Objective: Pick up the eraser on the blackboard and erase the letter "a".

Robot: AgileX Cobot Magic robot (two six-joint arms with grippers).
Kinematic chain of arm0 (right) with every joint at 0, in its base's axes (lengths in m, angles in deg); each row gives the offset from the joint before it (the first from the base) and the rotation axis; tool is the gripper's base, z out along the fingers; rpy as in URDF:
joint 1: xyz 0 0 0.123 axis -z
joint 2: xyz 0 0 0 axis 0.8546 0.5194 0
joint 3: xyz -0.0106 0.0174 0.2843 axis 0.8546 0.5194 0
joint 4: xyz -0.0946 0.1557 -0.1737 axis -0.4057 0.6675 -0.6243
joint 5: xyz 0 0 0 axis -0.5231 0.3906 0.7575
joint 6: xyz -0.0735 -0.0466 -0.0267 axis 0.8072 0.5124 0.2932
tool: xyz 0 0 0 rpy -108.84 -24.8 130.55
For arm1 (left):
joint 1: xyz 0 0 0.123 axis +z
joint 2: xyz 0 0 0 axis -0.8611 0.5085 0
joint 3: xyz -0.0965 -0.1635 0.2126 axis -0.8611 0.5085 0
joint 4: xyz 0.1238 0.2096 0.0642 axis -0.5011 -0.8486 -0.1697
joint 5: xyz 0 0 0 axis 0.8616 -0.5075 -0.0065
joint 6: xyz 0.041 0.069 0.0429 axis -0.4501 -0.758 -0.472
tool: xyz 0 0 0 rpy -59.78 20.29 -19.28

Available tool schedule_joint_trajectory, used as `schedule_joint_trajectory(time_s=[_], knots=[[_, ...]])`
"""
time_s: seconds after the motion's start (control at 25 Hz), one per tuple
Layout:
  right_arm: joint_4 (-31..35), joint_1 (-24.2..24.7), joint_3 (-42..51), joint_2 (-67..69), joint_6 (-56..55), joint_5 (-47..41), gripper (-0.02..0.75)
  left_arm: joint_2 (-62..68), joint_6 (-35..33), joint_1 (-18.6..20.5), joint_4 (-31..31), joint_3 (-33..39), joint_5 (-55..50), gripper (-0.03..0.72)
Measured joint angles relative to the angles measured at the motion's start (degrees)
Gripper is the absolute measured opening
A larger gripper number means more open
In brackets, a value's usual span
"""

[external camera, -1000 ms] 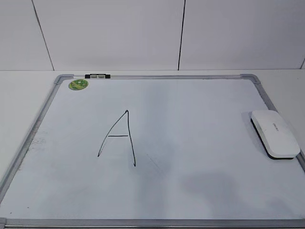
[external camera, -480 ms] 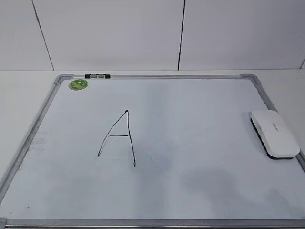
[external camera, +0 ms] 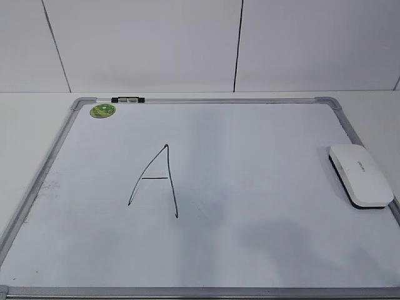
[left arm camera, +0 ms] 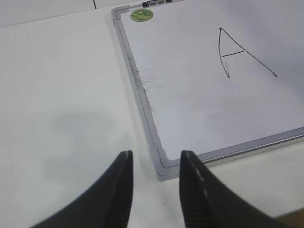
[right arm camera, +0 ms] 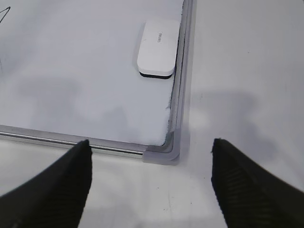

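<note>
Eraser (right arm camera: 159, 47) lies flat on the board (external camera: 262, 187) near its right edge, long side just beside the frame, felt side down, grey lettering up; nothing touches it. In ext. view eraser (external camera: 360, 174) sits at mid-height of the right side, well apart from the big "A" (external camera: 156, 181).

Right fingers (right arm camera: 149, 185): spread wide, holding nothing, hanging above the desk (right arm camera: 247, 71) w/ the board's near right corner piece (right arm camera: 164, 151) between them. Eraser is ahead of them, further up the frame, well apart from both tips.

Left fingers (left arm camera: 156, 183): narrow gap, only slightly apart, holding nothing. They hang over the desk (left arm camera: 57, 85) by the board's near left corner (left arm camera: 160, 167). Beyond, the left frame runs up to the green sticker (left arm camera: 142, 15); faint smudges on the board (left arm camera: 190, 95) next to that frame. Capital "A" (left arm camera: 240, 52) shows at upper right in left wrist view.

Ext. view: neither arm shows. Board lies flat on the white desk (external camera: 25, 125), grey frame, rounded corners. Green sticker (external camera: 102, 111) at far left corner; small black-and-white clip (external camera: 127, 99) on the far frame just beside it. Only the capital "A" in black marker is legible on the board; no small "a" can be made out. White panelled wall (external camera: 150, 44) behind.
</note>
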Motion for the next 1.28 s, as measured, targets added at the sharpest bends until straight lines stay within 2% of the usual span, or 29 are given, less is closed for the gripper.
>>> schedule_joint_trajectory(time_s=[0.32,0.56,1.12,1.28], knots=[[0.0,0.1,0.1,-0.7,0.0,0.1,0.594,-0.4,0.0,0.0,0.0,0.0,0.1,0.246],[-0.4,2.1,0.1,-0.7,0.0,0.2,0.594,-0.4,0.0,0.3,0.0,0.1,0.1,0.245],[-0.7,9.4,0.1,-0.7,0.0,0.2,0.594,-0.4,0.0,11.8,0.0,0.1,0.1,0.245],[-0.7,9.8,0.1,-0.7,0.0,0.2,0.594,-0.4,0.0,13.3,0.0,0.1,0.1,0.245]])
